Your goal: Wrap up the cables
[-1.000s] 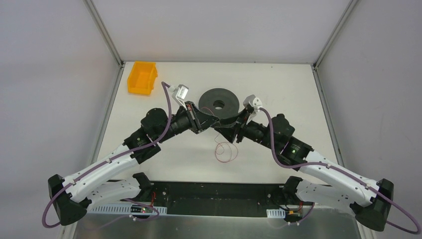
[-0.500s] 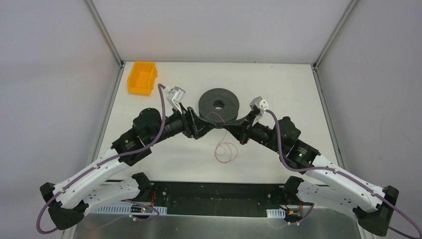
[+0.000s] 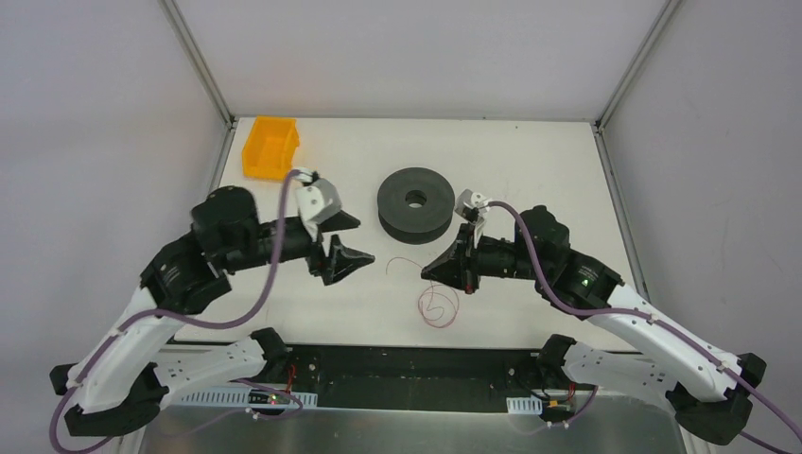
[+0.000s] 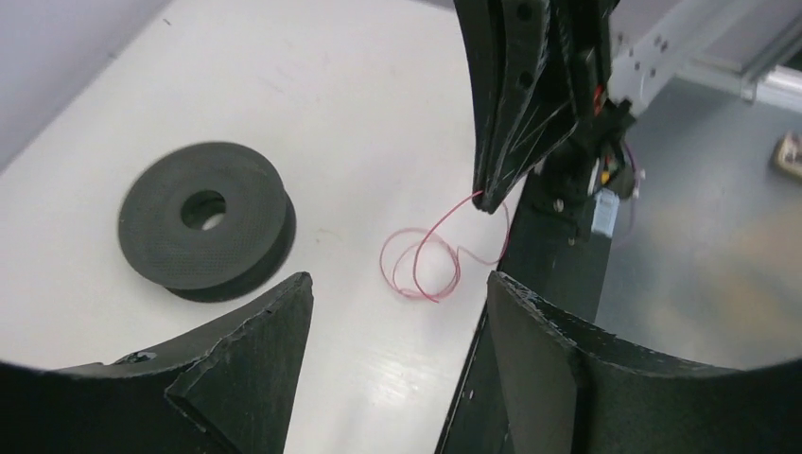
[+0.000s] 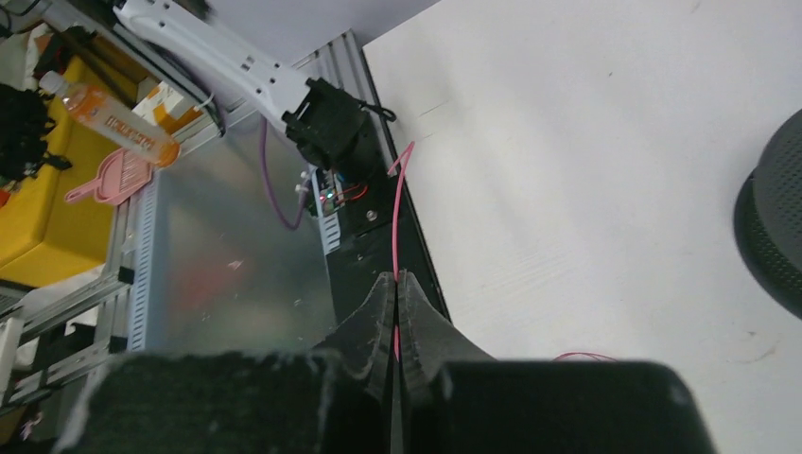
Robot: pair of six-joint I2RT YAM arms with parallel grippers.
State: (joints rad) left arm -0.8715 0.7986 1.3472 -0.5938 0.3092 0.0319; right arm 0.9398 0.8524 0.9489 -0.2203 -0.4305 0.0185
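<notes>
Right gripper (image 3: 427, 272) clamped on the cable (image 3: 438, 307) end, just this side of the spool (image 3: 414, 199) — left gripper (image 3: 357, 241) gapes empty off the spool's left, farther from the cable's loops

cables (image 3: 433, 305) | thin reddish wire | loose loops, lying flat | one end raised

Left arm (image 3: 132, 336) angled inward, left hand (image 3: 357, 240) pointing to three o'clock, spread wide — right arm (image 3: 653, 326) mirrors it, right hand (image 3: 426, 272) pointing to nine o'clock, pinched tight.
</notes>
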